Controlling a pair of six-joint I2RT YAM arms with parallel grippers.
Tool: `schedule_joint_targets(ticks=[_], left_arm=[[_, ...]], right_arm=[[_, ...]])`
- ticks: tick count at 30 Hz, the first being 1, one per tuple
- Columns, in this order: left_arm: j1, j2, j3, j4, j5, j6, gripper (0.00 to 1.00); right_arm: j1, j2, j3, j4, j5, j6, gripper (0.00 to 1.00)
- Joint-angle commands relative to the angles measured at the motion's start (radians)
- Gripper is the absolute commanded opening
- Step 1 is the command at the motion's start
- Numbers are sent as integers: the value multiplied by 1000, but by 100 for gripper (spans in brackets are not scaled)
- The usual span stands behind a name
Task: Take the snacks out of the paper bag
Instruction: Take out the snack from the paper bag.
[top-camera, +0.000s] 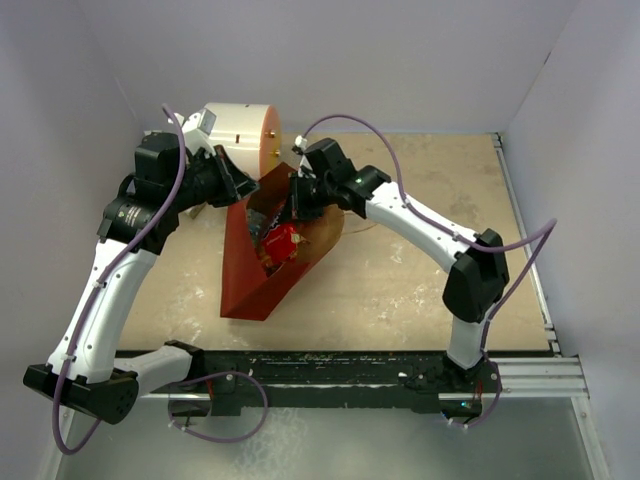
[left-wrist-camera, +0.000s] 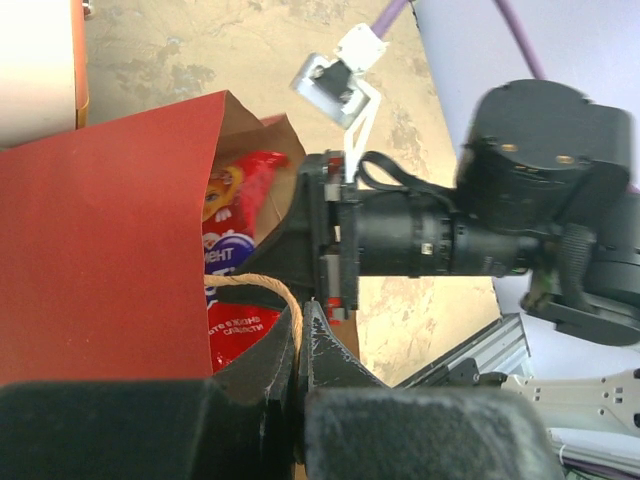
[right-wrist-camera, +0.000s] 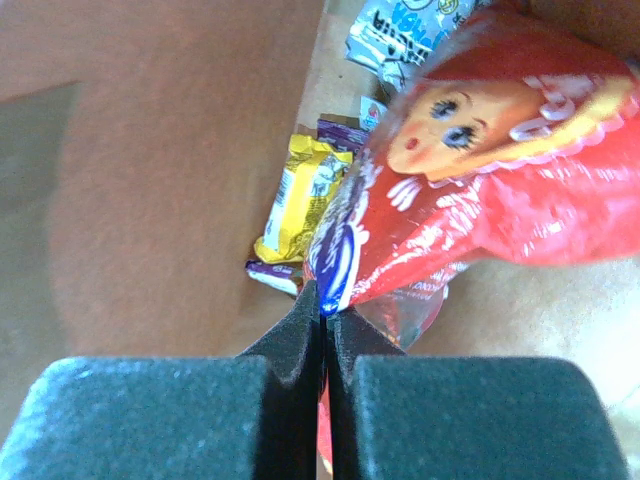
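the snacks (top-camera: 283, 243) are inside the paper bag (top-camera: 250, 285), and one of them, the red packet (right-wrist-camera: 480, 170) with a girl's face printed on it, is in my right gripper (right-wrist-camera: 322, 312). those jaws are pressed together on the packet's edge, right by its blue logo. i judge a thin flat edge gives a surer pinch than the puffy, slippery body would. the packet hangs over the others and is not yet out of the bag. past it a yellow-purple packet (right-wrist-camera: 298, 195) and a light-blue packet (right-wrist-camera: 400, 35) lie untouched against the brown kraft inside.

my left gripper (left-wrist-camera: 300, 345) is closed on the cord handle of the bag. i take this hold to be there so the light bag does not slide or fold shut while the other arm reaches in, and so the mouth stays wide.

the bag rests on the table (top-camera: 420, 290), with its open end toward the far side, close to the white-and-orange cylinder (top-camera: 240, 135). getting the red packet out likely calls for a straight draw through the mouth. if it comes out askew, the foil could catch the rim and drag the bag against my left hold.
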Motion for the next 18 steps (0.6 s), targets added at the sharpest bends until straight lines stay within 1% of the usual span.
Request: schedule_joint_targets(ticks=[1,6,12,18], left_arm=[[1,-16,13,38,-7,-33,0],[0,-9,15,42,2,-39,0],[0,0,17,25,-1,-46,0],[0,-2,27,7,-7,-44,0]], right_arm=[[-4,-149,120,52,28,-9,0],[-13,-200,151,40,69,-6,0],[-35,-252,266,-29,145,-37,0],[-107,-326,376,-111,222,-75,0]])
